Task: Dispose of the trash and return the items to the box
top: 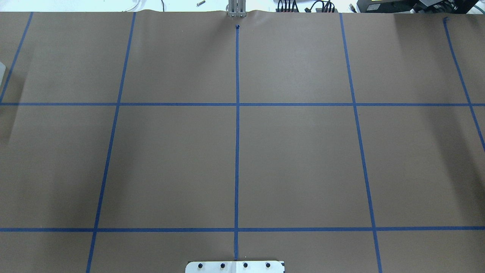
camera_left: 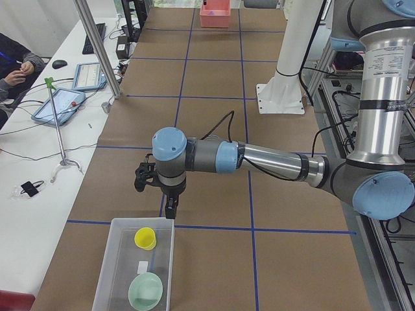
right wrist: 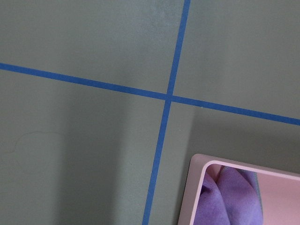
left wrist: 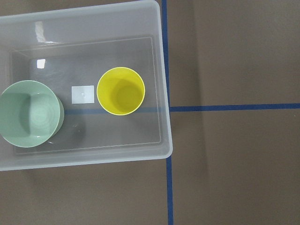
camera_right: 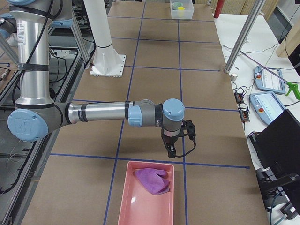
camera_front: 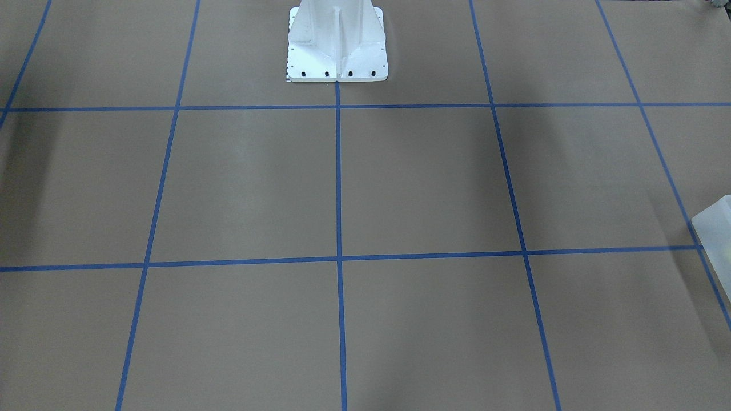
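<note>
The translucent white box (camera_left: 107,275) sits at the near end of the table in the exterior left view. The yellow cup (camera_left: 144,238) and the mint-green bowl (camera_left: 144,290) stand upright inside it. The left wrist view looks straight down on the box (left wrist: 162,93), the cup (left wrist: 120,91) and the bowl (left wrist: 29,114). My left gripper (camera_left: 170,208) hangs just above the box's far edge, empty; I cannot tell whether it is open or shut. My right gripper (camera_right: 171,152) hangs just above the far edge of the pink tray (camera_right: 125,201); I cannot tell its state either.
A crumpled purple cloth (camera_right: 153,180) lies in the pink tray, also seen in the right wrist view (right wrist: 225,197). The white robot base (camera_front: 337,43) stands at the table's middle edge. A box corner (camera_front: 714,225) shows at the front-facing view's right edge. Operators' tablets lie on a side desk (camera_left: 58,103).
</note>
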Controlling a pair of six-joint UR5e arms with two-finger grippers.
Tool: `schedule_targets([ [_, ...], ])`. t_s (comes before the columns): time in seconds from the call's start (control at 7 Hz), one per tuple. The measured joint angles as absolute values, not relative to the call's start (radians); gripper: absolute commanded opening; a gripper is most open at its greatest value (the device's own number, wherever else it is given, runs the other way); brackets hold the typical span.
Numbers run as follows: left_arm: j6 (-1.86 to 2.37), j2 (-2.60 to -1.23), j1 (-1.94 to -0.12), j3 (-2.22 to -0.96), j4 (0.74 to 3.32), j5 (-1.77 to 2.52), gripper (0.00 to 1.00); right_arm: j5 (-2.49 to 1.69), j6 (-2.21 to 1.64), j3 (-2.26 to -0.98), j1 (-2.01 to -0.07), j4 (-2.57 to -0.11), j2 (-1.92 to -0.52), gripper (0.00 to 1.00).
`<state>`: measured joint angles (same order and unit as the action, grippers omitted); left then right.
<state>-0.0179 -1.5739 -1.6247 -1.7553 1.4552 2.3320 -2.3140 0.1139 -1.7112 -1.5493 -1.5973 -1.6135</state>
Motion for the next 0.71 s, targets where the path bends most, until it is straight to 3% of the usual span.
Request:
schedule_targets([
  [0.71, -0.018, -1.563, -1.625, -1.754, 1.455, 2.325, 0.99, -2.313, 0.112, -1.710, -1.529, -1.595, -1.611, 1.00],
])
